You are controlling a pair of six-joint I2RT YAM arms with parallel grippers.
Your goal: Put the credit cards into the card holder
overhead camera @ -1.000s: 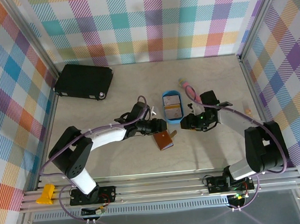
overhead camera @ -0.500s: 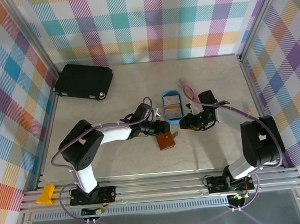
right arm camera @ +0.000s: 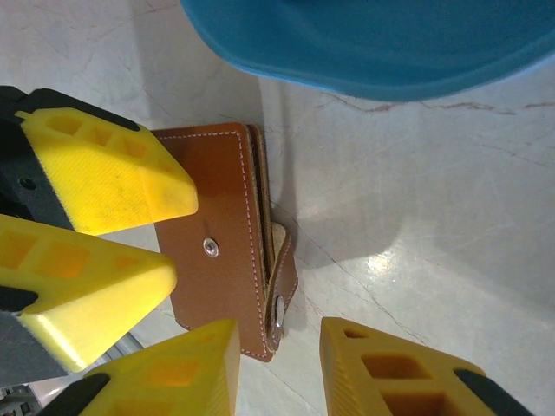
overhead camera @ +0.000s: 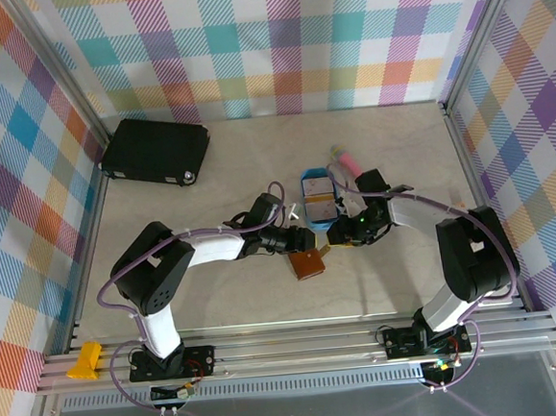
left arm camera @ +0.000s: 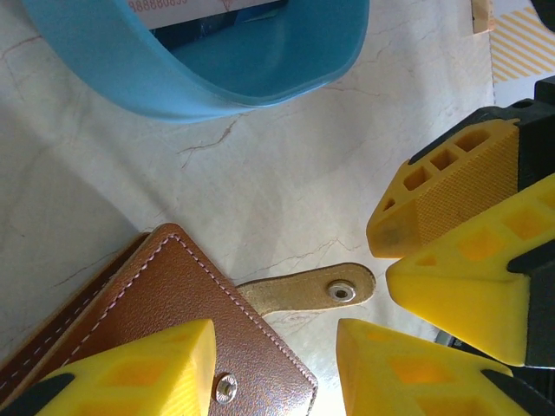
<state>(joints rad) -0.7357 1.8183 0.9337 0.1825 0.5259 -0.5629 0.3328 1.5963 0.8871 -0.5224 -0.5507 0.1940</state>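
Note:
The card holder (overhead camera: 306,264), a closed brown leather wallet, lies flat on the table in front of the blue tray. Its snap tab (left arm camera: 321,291) sticks out unfastened to the right. My left gripper (left arm camera: 276,368) is open and straddles the wallet's corner (left arm camera: 186,316), one finger over the leather and the other off its edge. My right gripper (right arm camera: 273,373) faces it from the other side, open, with the tab (right arm camera: 284,279) standing in the gap between its fingers, untouched. The credit cards (overhead camera: 320,203) lie in the blue tray; the edge of one card (left arm camera: 199,10) is in the left wrist view.
The blue oval tray (overhead camera: 304,184) sits just behind both grippers (overhead camera: 303,242) (overhead camera: 331,241). A pink stick (overhead camera: 344,158) lies right of it. A large black case (overhead camera: 155,150) rests at the back left. Metal frame rails edge the table on both sides.
My right gripper has moved left to the wallet's tab and its jaws have narrowed. My left gripper has advanced a little onto the wallet. The wallet has stayed put.

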